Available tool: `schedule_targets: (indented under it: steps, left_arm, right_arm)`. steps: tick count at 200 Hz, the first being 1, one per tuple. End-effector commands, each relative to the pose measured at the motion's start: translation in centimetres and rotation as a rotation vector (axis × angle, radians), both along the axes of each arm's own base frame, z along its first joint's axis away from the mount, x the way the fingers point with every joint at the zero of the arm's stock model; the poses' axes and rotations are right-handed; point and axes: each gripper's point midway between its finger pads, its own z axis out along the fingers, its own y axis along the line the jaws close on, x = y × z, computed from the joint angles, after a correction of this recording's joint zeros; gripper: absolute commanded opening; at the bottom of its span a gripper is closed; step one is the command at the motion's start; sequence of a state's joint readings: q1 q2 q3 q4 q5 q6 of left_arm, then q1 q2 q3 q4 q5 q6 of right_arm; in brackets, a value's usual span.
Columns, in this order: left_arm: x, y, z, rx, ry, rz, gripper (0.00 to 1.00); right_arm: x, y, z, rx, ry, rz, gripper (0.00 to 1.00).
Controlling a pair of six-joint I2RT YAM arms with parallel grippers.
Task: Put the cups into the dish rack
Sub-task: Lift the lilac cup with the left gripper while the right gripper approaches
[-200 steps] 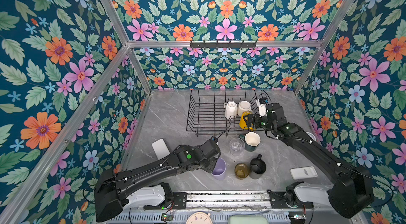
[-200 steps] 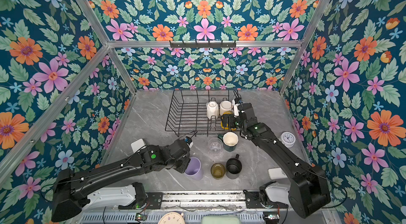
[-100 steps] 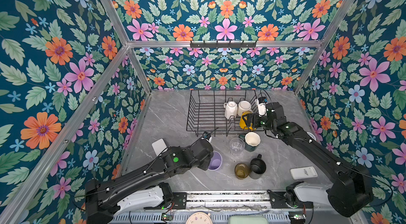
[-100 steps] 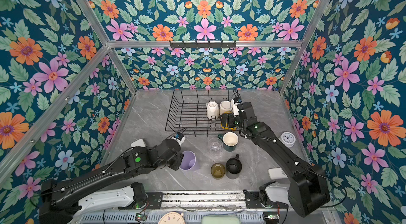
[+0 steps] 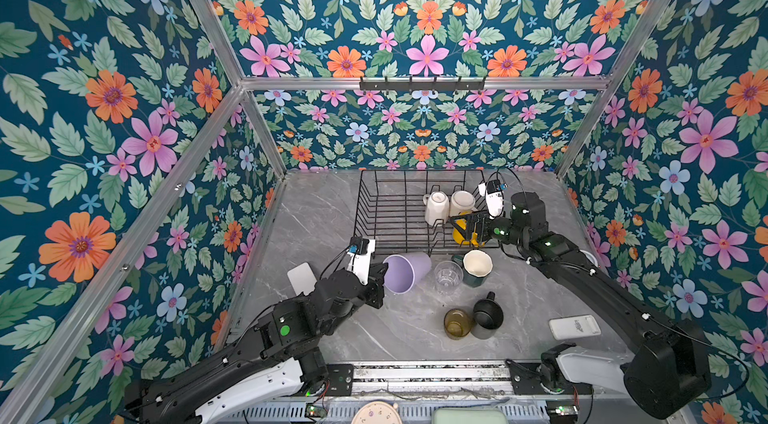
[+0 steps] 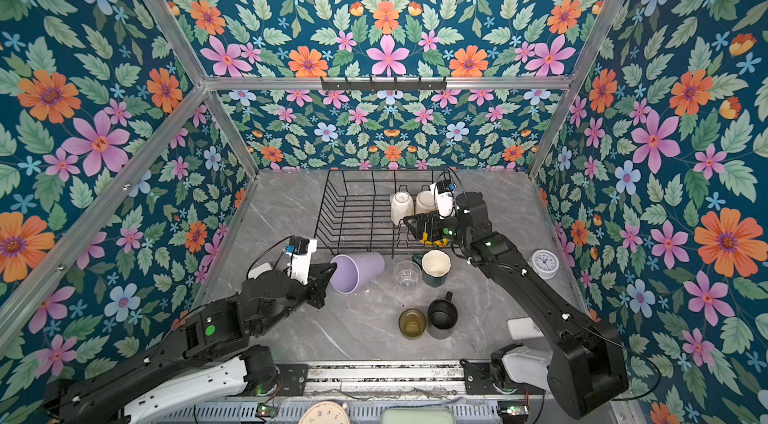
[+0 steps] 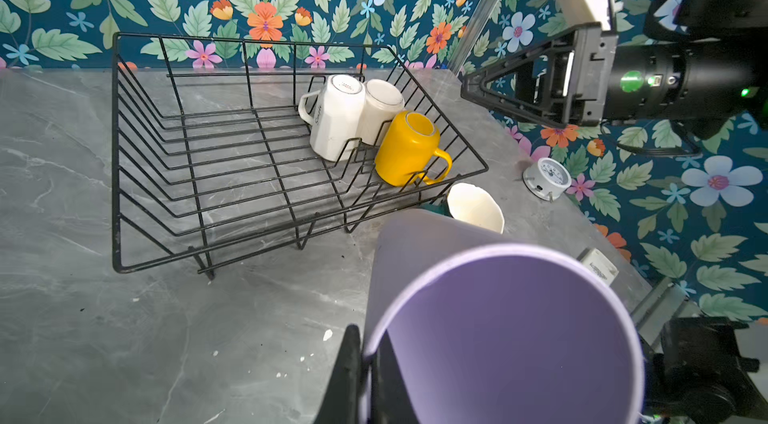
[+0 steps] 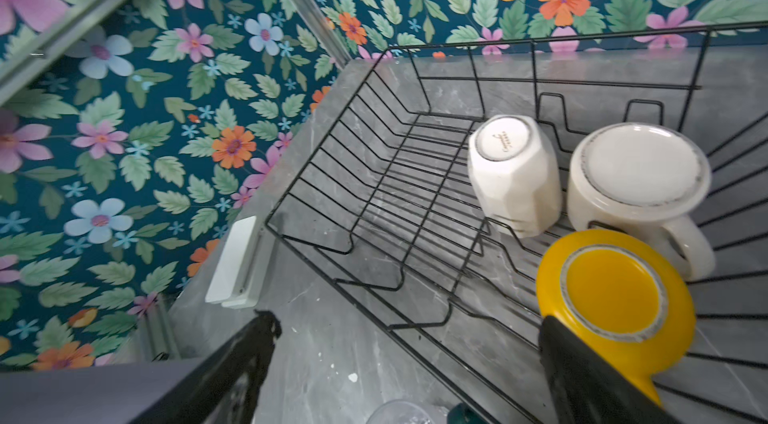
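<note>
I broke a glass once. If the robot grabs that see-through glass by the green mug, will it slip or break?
Probably fragile: the clear glass looks thin. Its smooth sides may be slippery to grip. It stands upright beside the green mug, so a push could clink them together.

We see a dish rack (image 7: pixel 232 152) of thin black metal wire, a glossy ceramic white mug (image 7: pixel 336 118) and yellow mug (image 7: pixel 405 149), a matt plastic lilac tumbler (image 7: pixel 498 339) at lower right, and a smooth grey marble-look tabletop (image 7: pixel 124 339).
</note>
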State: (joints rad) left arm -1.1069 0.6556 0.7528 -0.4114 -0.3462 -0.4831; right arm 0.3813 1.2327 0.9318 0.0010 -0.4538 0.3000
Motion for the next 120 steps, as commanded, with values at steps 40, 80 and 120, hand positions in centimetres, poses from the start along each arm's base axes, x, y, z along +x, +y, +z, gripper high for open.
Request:
schedule_targets:
  steps: [40, 80, 120]
  left_arm:
    - [1.7, -1.0, 3.2, -0.168, -0.092, -0.030, 0.00]
    - [3.7, -0.9, 3.8, -0.317, -0.073, -0.113, 0.00]
    - [4.1, -2.1, 4.9, -0.439, -0.065, -0.278, 0.00]
  right_arm:
    - [-1.7, 1.6, 4.2, 0.230, -0.084, 0.186, 0.99]
    - [-1.6, -0.1, 5.1, 0.352, -0.056, 0.207, 0.99]
    - [-2.7, 0.1, 5.0, 0.357, -0.050, 0.257, 0.99]
